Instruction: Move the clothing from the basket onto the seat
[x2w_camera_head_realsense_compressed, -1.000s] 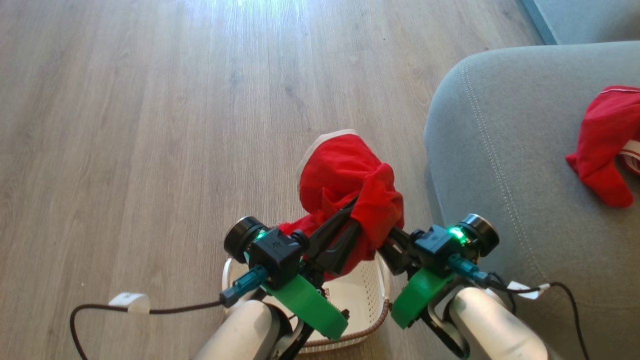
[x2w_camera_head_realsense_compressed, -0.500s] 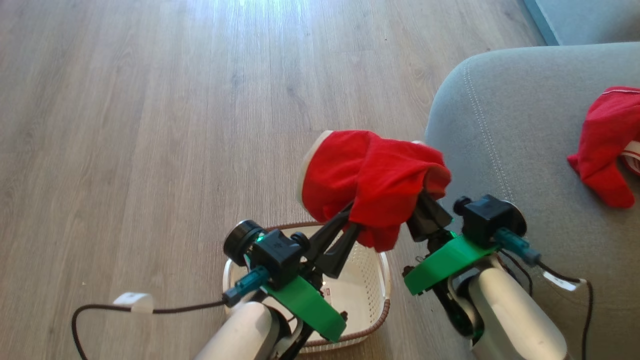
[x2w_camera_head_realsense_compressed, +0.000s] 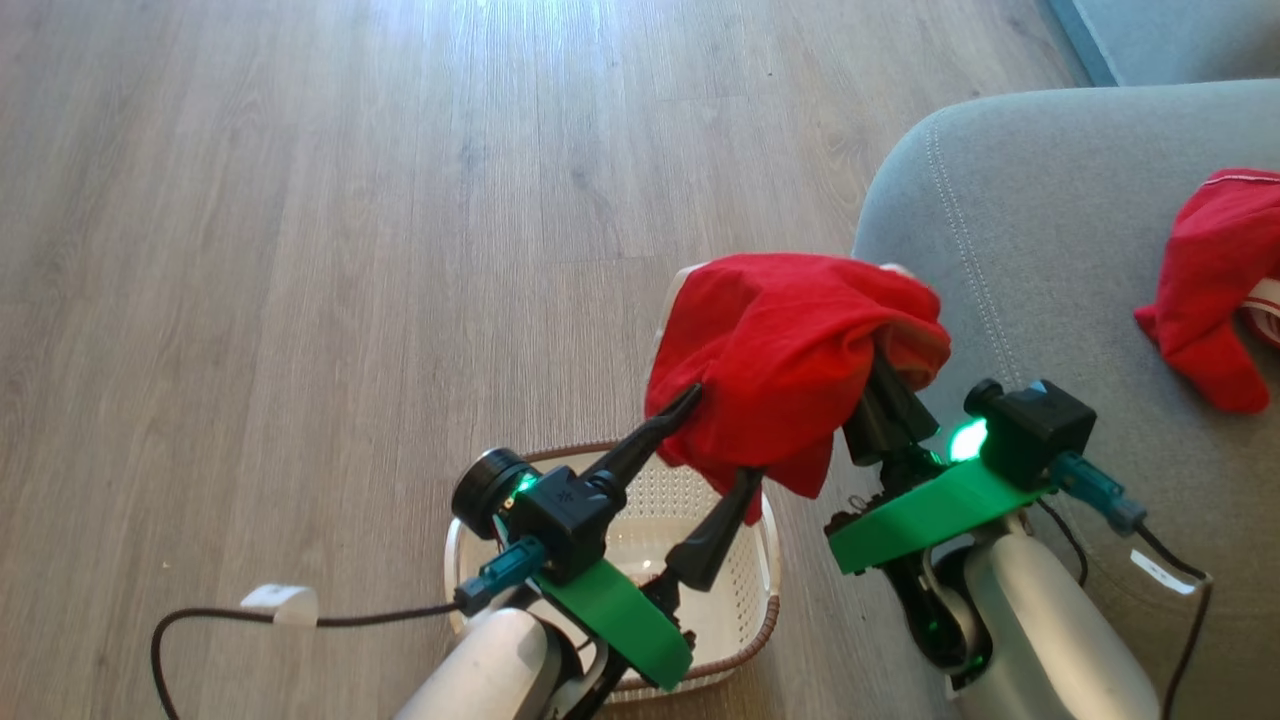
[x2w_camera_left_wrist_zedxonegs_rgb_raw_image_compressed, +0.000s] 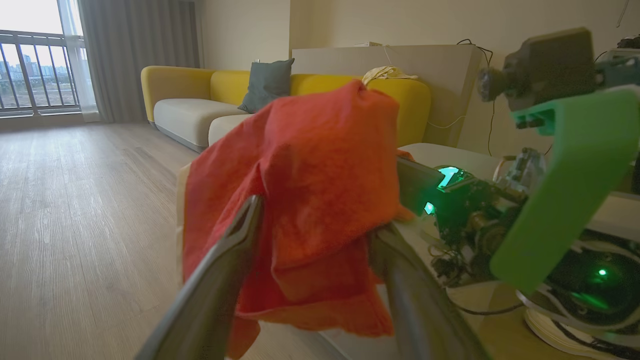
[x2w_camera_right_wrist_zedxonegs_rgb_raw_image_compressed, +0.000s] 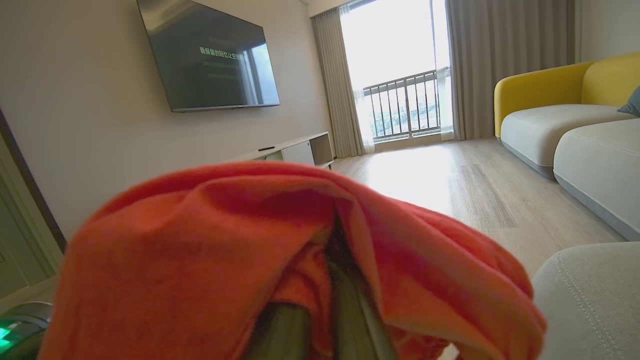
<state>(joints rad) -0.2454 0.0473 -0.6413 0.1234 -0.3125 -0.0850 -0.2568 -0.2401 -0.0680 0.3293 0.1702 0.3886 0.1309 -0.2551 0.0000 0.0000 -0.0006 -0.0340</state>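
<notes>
A red piece of clothing (x2w_camera_head_realsense_compressed: 790, 350) hangs draped over my right gripper (x2w_camera_head_realsense_compressed: 880, 385), which is shut on it just left of the grey seat (x2w_camera_head_realsense_compressed: 1050, 300); its fingertips are hidden under the fabric. In the right wrist view the clothing (x2w_camera_right_wrist_zedxonegs_rgb_raw_image_compressed: 225, 240) covers the fingers (x2w_camera_right_wrist_zedxonegs_rgb_raw_image_compressed: 345, 305). My left gripper (x2w_camera_head_realsense_compressed: 718, 440) stands open above the white basket (x2w_camera_head_realsense_compressed: 765, 590), its fingers either side of the cloth's lower edge. The left wrist view has the clothing (x2w_camera_left_wrist_zedxonegs_rgb_raw_image_compressed: 310, 190) between its spread fingers (x2w_camera_left_wrist_zedxonegs_rgb_raw_image_compressed: 225, 280). Another red garment (x2w_camera_head_realsense_compressed: 1205, 290) lies on the seat at the right.
The basket stands on the wooden floor (x2w_camera_head_realsense_compressed: 300, 250) close to the seat's rounded corner. A dark cable with a white tag (x2w_camera_head_realsense_compressed: 280, 603) trails over the floor at lower left. A yellow sofa (x2w_camera_left_wrist_zedxonegs_rgb_raw_image_compressed: 200, 95) and a wall television (x2w_camera_right_wrist_zedxonegs_rgb_raw_image_compressed: 210, 55) stand farther off.
My left gripper has opened and let go of the clothing. My right gripper has carried the clothing up and to the right, toward the seat, uncovering more of the basket.
</notes>
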